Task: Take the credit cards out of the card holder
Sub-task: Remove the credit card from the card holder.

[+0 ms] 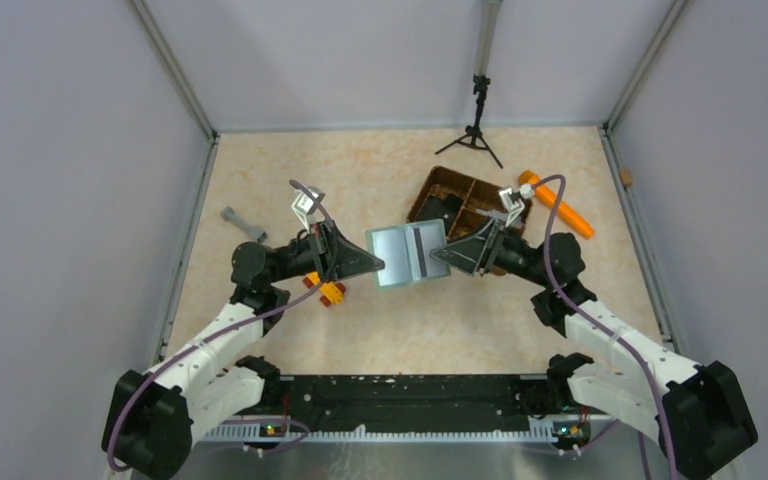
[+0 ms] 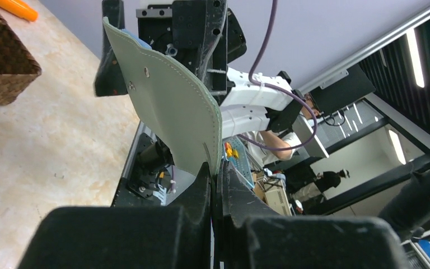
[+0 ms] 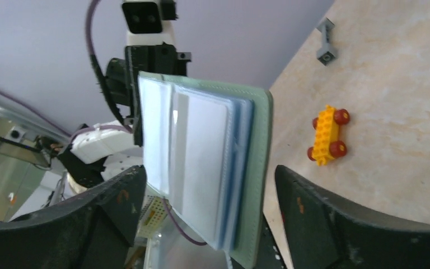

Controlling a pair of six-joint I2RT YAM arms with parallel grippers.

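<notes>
The sage-green card holder (image 1: 407, 255) hangs open in the air between my two grippers, above the table's middle. My left gripper (image 1: 380, 266) is shut on the edge of its outer flap (image 2: 168, 106), pinching it at the fingertips (image 2: 215, 174). My right gripper (image 1: 438, 253) is open at the holder's right side. In the right wrist view its jaws (image 3: 210, 193) stand wide apart on either side of the holder's clear sleeves, not touching them. White cards (image 3: 201, 157) sit in the sleeves against the green cover (image 3: 257, 168).
A brown woven divided basket (image 1: 450, 195) lies behind the holder, with an orange stick-shaped object (image 1: 560, 205) to its right. A yellow toy car (image 1: 328, 290) lies under the left gripper. There is a grey piece (image 1: 243, 222) at far left and a black tripod (image 1: 478, 130) at the back wall.
</notes>
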